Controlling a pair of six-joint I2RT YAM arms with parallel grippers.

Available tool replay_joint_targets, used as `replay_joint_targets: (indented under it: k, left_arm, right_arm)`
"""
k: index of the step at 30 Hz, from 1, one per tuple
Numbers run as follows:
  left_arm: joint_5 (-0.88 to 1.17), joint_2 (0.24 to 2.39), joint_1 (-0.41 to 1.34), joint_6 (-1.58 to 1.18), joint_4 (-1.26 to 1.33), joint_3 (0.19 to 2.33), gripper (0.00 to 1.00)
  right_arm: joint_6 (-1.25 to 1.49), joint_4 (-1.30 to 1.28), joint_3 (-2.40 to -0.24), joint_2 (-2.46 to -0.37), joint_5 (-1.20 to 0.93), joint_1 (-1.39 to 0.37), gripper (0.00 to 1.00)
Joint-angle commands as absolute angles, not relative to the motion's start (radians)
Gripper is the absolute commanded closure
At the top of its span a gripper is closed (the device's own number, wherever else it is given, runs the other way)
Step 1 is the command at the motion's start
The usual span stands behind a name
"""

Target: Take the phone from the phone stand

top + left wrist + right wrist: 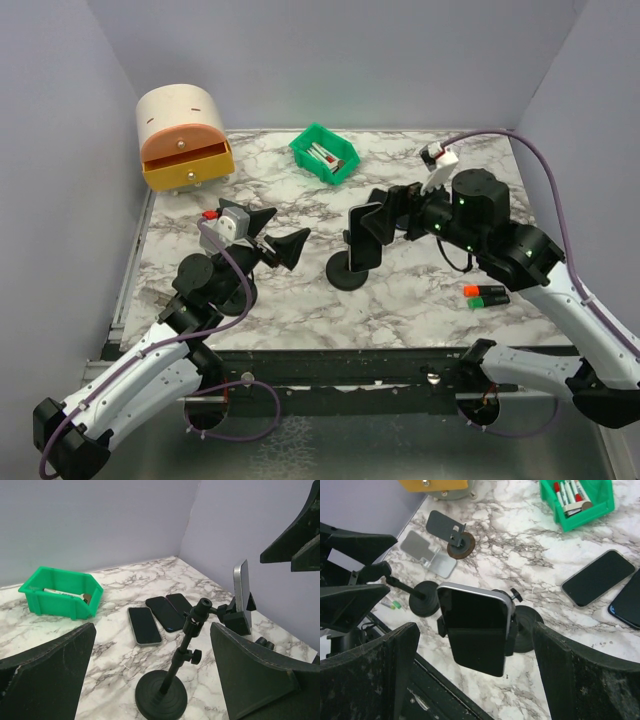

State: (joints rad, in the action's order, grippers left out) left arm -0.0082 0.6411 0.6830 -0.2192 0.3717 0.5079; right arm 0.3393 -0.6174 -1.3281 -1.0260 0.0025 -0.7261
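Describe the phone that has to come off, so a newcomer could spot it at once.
Near the middle of the marble table stands a black stand with a round base. The phone is clamped upright at its top, dark screen, silver edge. The other phones lie flat on the table.

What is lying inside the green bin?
The green bin holds white markers, some with red caps. Their exact number, and anything beneath them, cannot be seen, because they overlap and the bin's walls hide the floor.
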Motion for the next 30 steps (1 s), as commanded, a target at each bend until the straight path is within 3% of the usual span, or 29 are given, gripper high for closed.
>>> replay_joint_targets:
  k: [1,30]
  left_arm:
    - [-0.016,0.64,0.684,-0.207,0.366,0.507,0.03]
    - [-0.021,0.631,0.683,-0.216,0.351,0.509,0.03]
  right_arm:
    - [0.353,-0.679,-1.382,-1.078,0.158,-0.804,0.0]
    - [0.438,-0.732,-1.457,-1.235,0.37,-0.919,0.0]
